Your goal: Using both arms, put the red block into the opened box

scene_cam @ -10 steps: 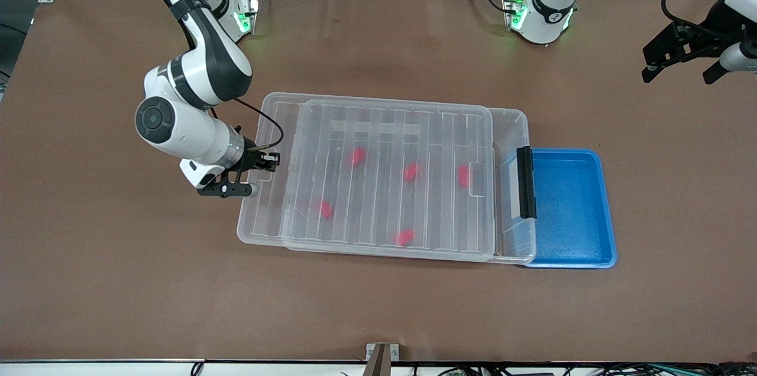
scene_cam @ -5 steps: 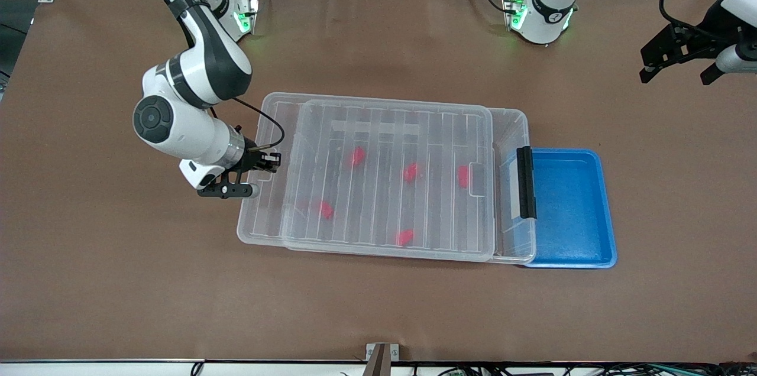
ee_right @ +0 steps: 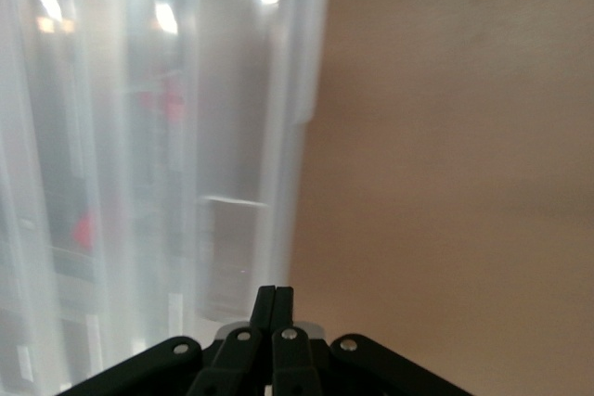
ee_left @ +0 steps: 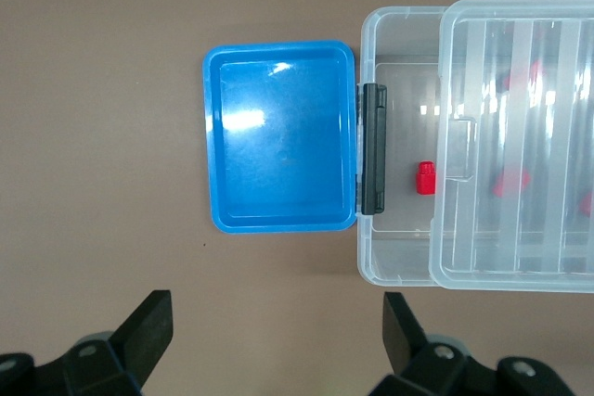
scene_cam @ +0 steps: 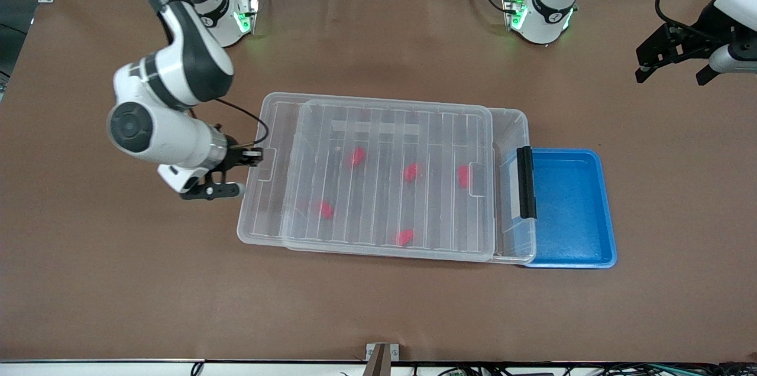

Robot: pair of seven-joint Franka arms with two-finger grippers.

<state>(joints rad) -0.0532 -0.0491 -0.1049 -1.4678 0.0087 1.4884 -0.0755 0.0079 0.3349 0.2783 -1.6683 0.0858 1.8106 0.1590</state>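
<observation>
The clear box (scene_cam: 513,127) lies mid-table with its ribbed lid (scene_cam: 390,181) slid toward the right arm's end. That leaves a strip uncovered by the black clip handle (scene_cam: 526,182). Several red blocks show through the lid, and one red block (ee_left: 426,177) lies in the uncovered strip. My right gripper (scene_cam: 254,155) is shut on nothing, at the lid's end by its tab (ee_right: 227,257); whether it touches the tab I cannot tell. My left gripper (scene_cam: 674,62) hangs open and high over the left arm's end of the table; in its wrist view the left gripper (ee_left: 276,322) is over bare table.
A blue tray (scene_cam: 568,252) lies against the box's handle end, toward the left arm's end. Brown table mat surrounds the box on all sides. A small metal bracket (scene_cam: 381,352) sits at the table edge nearest the front camera.
The right arm has drawn back from the lid's end toward its own end of the table, fingers still shut. The lid has not moved. The left gripper drifted slightly.
</observation>
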